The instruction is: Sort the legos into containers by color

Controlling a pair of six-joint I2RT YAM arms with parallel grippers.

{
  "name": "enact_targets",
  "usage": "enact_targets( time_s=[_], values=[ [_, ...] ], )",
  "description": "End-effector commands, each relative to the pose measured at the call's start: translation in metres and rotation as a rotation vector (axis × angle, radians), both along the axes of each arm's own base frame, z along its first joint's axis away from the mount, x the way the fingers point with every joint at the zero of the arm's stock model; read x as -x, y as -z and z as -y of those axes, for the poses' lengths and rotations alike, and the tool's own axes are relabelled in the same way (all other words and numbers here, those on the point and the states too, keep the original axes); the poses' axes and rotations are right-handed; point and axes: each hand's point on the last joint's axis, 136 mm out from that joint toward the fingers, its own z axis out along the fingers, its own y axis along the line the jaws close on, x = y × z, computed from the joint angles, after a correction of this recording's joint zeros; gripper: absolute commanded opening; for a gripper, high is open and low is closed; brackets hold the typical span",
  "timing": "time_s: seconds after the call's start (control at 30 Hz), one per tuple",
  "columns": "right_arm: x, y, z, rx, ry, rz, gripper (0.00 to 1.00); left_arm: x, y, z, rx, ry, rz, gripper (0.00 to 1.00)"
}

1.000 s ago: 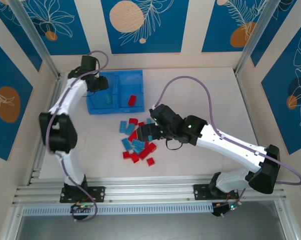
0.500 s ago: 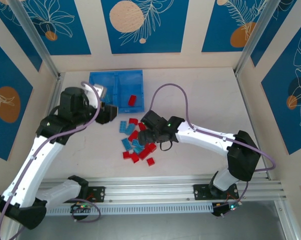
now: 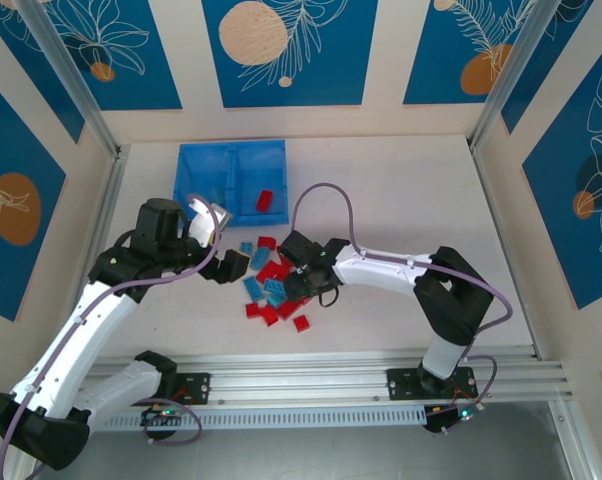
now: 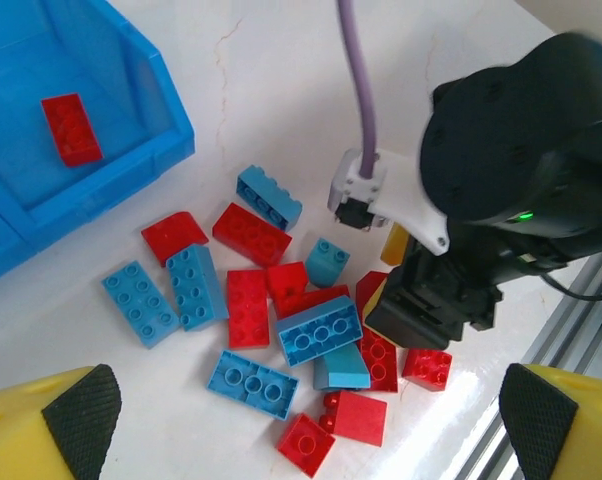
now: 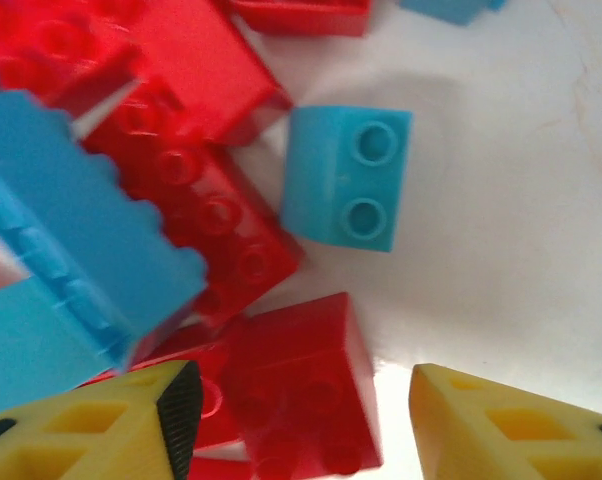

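Just in front of the shallow blue plastic bin [image 3: 231, 150], on the pale marbled table [image 3: 401, 190], the legos [image 3: 271, 282] lie in a loose heap. They are glossy red and light blue bricks, studs mostly up, their long axes pointing every way. A lone red brick [image 4: 71, 128] rests stud side up in the bin's right compartment, its long axis roughly along the divider. The left compartment seems to hold a pale blue piece or two, but these are hard to pick out against the blue plastic.

At the heap's left edge hangs the left gripper [image 4: 306, 415], its yellow, black-padded fingers [image 4: 76, 415] spread wide and cut off by the frame's lower corners. The right gripper [image 5: 296, 425] is down among the bricks. Its yellow fingers [image 5: 501, 430] stand apart on either side of a red block [image 5: 301, 385], with a strip of table showing beside it. Nearby sits a two-stud light blue brick [image 5: 346, 190]. A longer blue brick [image 5: 81, 280] is blurred.
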Motion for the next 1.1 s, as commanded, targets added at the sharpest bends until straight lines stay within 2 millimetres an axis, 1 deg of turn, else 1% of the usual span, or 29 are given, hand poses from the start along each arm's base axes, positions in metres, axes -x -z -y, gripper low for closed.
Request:
enact_targets(
  time_s=[0.0, 0.1, 0.2, 0.23, 0.27, 0.33, 0.4, 0.47, 0.53, 0.6, 0.67, 0.7, 0.77, 0.8, 0.87, 0.93, 1.0, 1.07],
  values=[
    [-0.001, 0.003, 0.004, 0.005, 0.021, -0.026, 0.57, 0.003, 0.003, 0.009, 0.021, 0.059, 0.01, 1.0],
    [0.003, 0.009, 0.004, -0.001, 0.021, -0.041, 0.48, 0.002, 0.008, 0.007, 0.004, 0.047, 0.005, 1.0],
    [0.001, 0.009, 0.008, 0.016, 0.039, -0.038, 0.37, -0.001, 0.01, 0.004, -0.013, 0.031, 0.009, 1.0],
    [0.0, 0.007, 0.009, 0.016, 0.045, -0.029, 0.33, -0.002, 0.009, 0.004, -0.013, 0.029, 0.014, 1.0],
    [-0.001, 0.003, 0.01, 0.017, 0.053, -0.018, 0.31, -0.002, 0.009, 0.003, -0.014, 0.024, 0.015, 1.0],
    [-0.006, -0.009, 0.014, 0.018, 0.078, 0.018, 0.3, -0.004, 0.01, 0.001, -0.022, 0.009, 0.021, 1.0],
    [-0.012, -0.029, 0.019, 0.018, 0.107, 0.069, 0.3, -0.005, 0.01, -0.002, -0.03, -0.008, 0.03, 1.0],
    [-0.019, -0.057, 0.02, -0.004, 0.119, 0.146, 0.3, -0.008, 0.009, -0.005, -0.038, -0.029, 0.046, 1.0],
    [-0.025, -0.086, 0.016, -0.047, 0.12, 0.215, 0.3, -0.01, 0.007, -0.009, -0.042, -0.054, 0.064, 1.0],
    [-0.033, -0.116, 0.009, -0.103, 0.116, 0.282, 0.3, -0.013, 0.004, -0.014, -0.05, -0.088, 0.087, 1.0],
    [-0.043, -0.148, -0.007, -0.18, 0.091, 0.344, 0.31, -0.018, 0.003, -0.023, -0.07, -0.139, 0.111, 1.0],
    [-0.048, -0.16, -0.014, -0.21, 0.075, 0.374, 0.31, -0.019, 0.003, -0.026, -0.08, -0.156, 0.118, 1.0],
    [-0.065, -0.185, -0.032, -0.257, 0.041, 0.442, 0.31, -0.023, 0.004, -0.033, -0.099, -0.193, 0.127, 1.0],
    [-0.074, -0.193, -0.038, -0.265, 0.029, 0.464, 0.32, -0.024, 0.004, -0.035, -0.102, -0.207, 0.131, 1.0],
    [-0.1, -0.204, -0.054, -0.266, 0.015, 0.502, 0.32, -0.025, 0.004, -0.038, -0.108, -0.229, 0.135, 1.0],
    [-0.126, -0.205, -0.066, -0.257, 0.01, 0.519, 0.31, -0.025, 0.004, -0.042, -0.115, -0.25, 0.136, 1.0],
    [-0.153, -0.2, -0.074, -0.24, 0.015, 0.525, 0.32, -0.026, 0.005, -0.047, -0.124, -0.284, 0.132, 1.0],
    [-0.181, -0.187, -0.08, -0.212, 0.028, 0.516, 0.31, -0.026, 0.006, -0.052, -0.139, -0.307, 0.133, 1.0]
  ],
)
